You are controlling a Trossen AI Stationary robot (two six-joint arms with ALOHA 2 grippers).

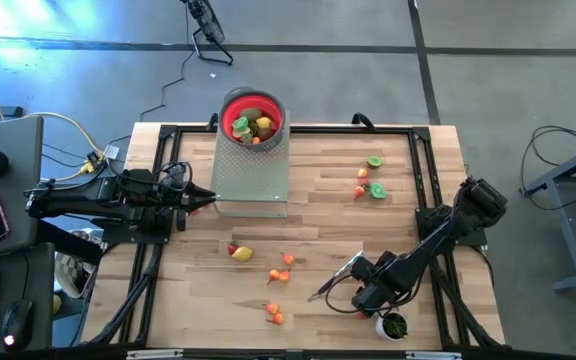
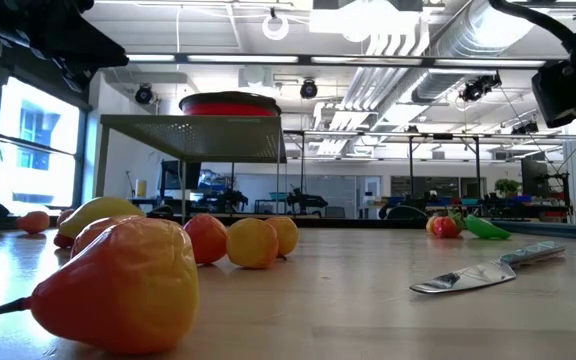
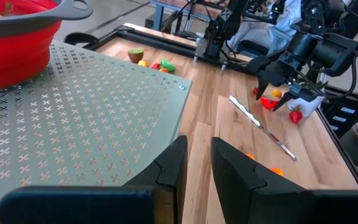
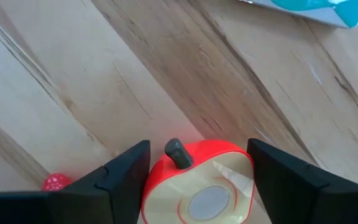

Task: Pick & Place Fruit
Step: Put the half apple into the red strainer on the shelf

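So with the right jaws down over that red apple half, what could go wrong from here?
The right gripper has its jaws closed on either side of the apple half, touching it; an off-centre grip could squirt it away. A small red berry lies beside one jaw and might get nudged. The knife lies near that arm, so lifting out could knock it.

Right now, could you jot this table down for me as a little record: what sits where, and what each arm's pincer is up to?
red bowl: on the raised perforated metal stand, holding several fruit pieces
loose fruit: scattered on the wooden table
knife: flat on the table
white cup: by the near edge
right pincer: low over the table, fingers closed on either side of a red apple half, gripping it
left pincer: beside the stand, fingers narrowly apart, empty
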